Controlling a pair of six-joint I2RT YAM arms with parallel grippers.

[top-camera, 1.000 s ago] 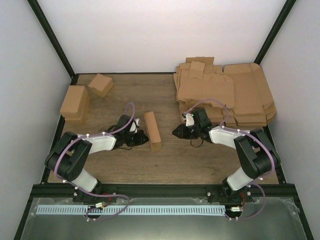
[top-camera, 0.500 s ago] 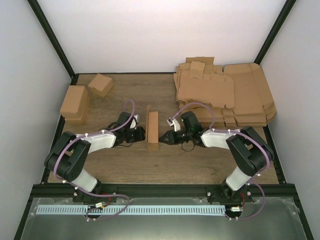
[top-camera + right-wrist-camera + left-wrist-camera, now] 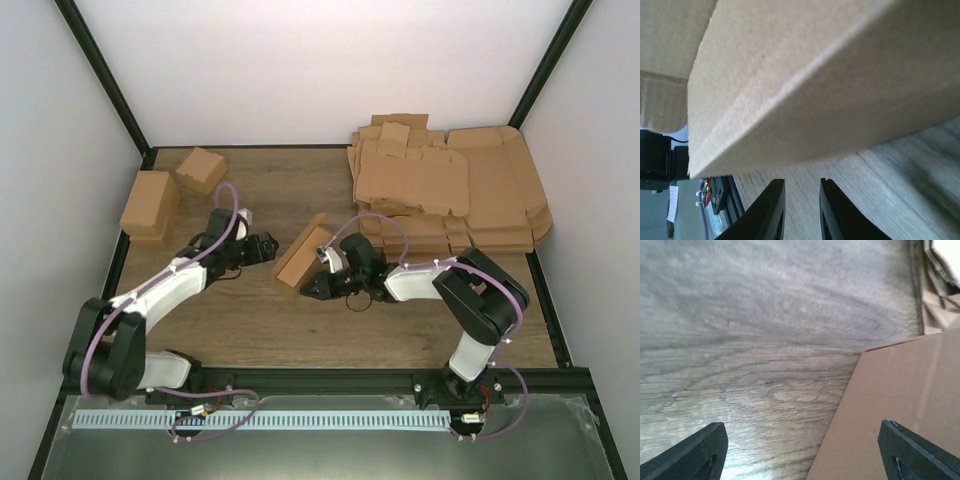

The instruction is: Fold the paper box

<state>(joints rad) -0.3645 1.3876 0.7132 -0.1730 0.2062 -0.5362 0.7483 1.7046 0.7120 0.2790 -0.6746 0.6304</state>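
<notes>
Top external view: your paper box (image 3: pixel 300 256) sits mid-table, tipped up on an edge and leaning, with its long side running diagonally from near-left to far-right. It stands between the two arms. Your left gripper (image 3: pixel 264 248) hangs just beside the box's left face, a sliver of wood showing between them. Your right gripper (image 3: pixel 310 289) is tucked in low at the box's near end, reaching across from the right. From up here you can't tell whether it touches. The heap of cardboard sheets (image 3: pixel 450 190) fills the far right corner, and two closed cartons (image 3: pixel 150 205) stand close together on the far left of the table (image 3: pixel 250 320). Left wrist view: your left fingers (image 3: pixel 695 455) are spread wide, one in each bottom corner, released and clamping nothing. A flat brown panel of the box (image 3: pixel 900 405) fills the lower right, and wood grain fills the rest. An edge of the heap (image 3: pixel 940 295) peeks in at top right. Right wrist view: the box (image 3: pixel 815 75) looms over the lens, one long folded edge slanting across the frame, its underside lifted off the wood. Your right fingers (image 3: pixel 772 212) are drawn almost together with only a thin slit between them. That slit shows bare table and no cardboard, so they're clenched on nothing.
</notes>
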